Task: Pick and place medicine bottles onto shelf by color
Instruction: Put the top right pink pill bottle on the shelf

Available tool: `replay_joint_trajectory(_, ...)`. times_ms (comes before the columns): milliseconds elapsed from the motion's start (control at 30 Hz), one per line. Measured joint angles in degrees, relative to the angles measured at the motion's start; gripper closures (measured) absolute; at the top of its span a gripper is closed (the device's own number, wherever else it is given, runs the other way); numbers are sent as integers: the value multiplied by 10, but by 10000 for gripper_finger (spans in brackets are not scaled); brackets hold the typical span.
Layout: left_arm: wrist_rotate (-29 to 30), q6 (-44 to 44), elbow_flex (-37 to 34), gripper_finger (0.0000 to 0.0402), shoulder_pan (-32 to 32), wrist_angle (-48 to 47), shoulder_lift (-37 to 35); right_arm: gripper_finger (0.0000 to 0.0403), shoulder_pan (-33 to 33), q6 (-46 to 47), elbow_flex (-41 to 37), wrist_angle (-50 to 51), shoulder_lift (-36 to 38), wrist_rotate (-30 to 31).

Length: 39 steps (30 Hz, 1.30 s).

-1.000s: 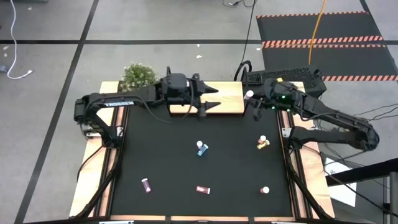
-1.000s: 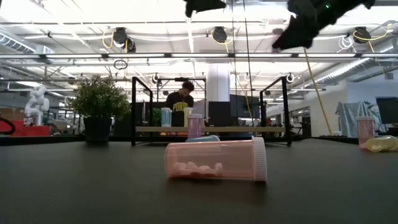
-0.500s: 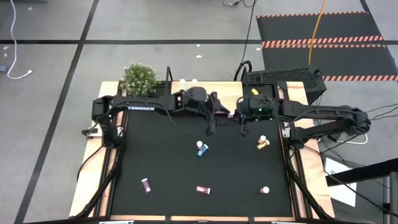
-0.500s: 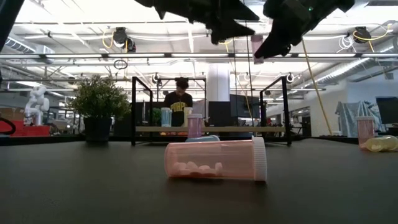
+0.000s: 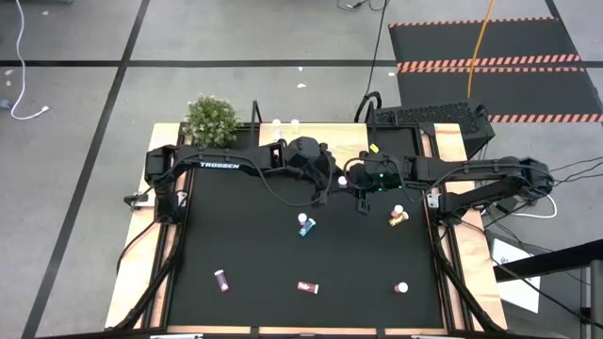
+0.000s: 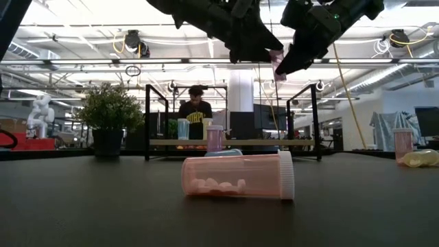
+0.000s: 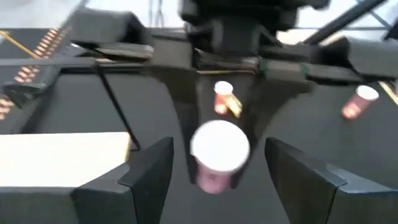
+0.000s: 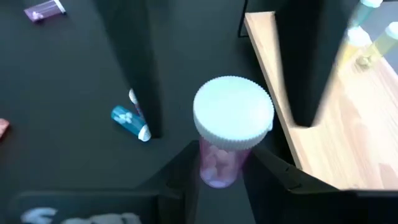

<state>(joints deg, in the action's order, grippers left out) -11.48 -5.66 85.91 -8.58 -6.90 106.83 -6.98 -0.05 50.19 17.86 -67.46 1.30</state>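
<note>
My right gripper is shut on a pink bottle with a white cap, in the air above the table's far middle, just in front of the wooden shelf. My left gripper is open. Its fingers stand on either side of the same bottle without touching it. In the low view the bottle hangs between both grippers. Other bottles lie on the black mat: blue, yellow, maroon, and another maroon one. My right gripper pinches the pink bottle's body below the cap between its two fingers. The cap end points up. The bottle is lifted clear of the table and sits a little tilted in the low view.
A green plant stands at the far left corner. Two bottles stand on the shelf's far left part. One more bottle lies near the right front. A person sits in the room beyond the table.
My left gripper has come off the shelf toward the table's right and near side, down to the bottle. My right gripper has carried the pink bottle toward the table's left and a little nearer. The two now meet, with the left fingers around the bottle.
</note>
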Motion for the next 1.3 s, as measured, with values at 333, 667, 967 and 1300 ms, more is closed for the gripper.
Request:
replay_joint_trajectory(333,0,28,0,147,1,7,0,304,0,9,0,-1,0,0)
replay_joint_trajectory(667,13,43,0,199,-2,7,0,304,0,11,0,0,0,0)
replay_joint_trajectory(967,13,43,0,272,-4,7,0,304,0,13,0,0,0,2)
replay_joint_trajectory(1300,15,43,0,276,-10,7,0,270,0,16,0,1,0,45)
